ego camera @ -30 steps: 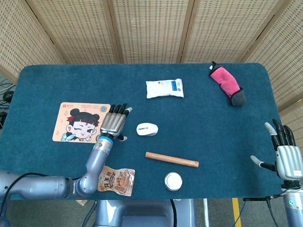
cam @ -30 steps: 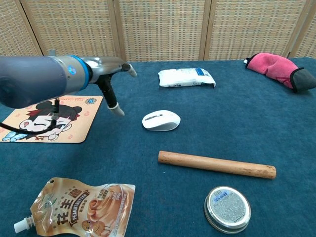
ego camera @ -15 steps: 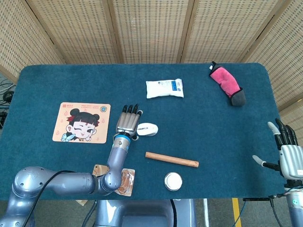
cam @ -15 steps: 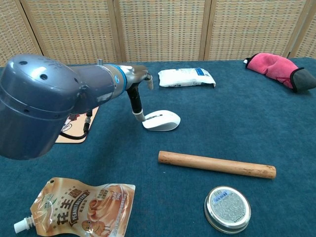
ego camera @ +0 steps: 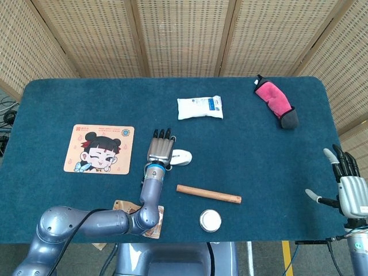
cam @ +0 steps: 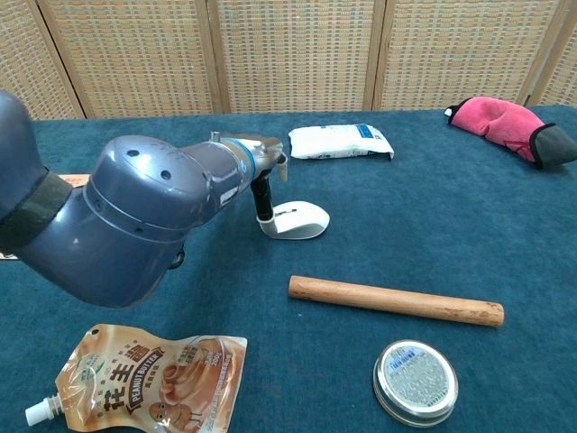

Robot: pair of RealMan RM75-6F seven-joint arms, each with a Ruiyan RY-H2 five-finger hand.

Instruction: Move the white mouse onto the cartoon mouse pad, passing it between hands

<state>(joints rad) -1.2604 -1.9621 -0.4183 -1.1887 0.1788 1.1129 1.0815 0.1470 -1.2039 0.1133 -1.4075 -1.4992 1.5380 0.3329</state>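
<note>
The mouse [ego camera: 180, 157], at the pad's [ego camera: 99, 149] three o'clock, looks light, rigid and slick, best pinched across its flanks; left hand [ego camera: 160, 148] hovers beside it with fingers apart, empty, right hand [ego camera: 348, 187] likewise spread.

The white computer mouse [ego camera: 180, 157] lies mid-table, right of the cartoon-printed rectangular mouse pad [ego camera: 98, 149], with the metal left hand [ego camera: 160, 149] between them. A wooden rod [ego camera: 208, 194] lies in front.
</note>
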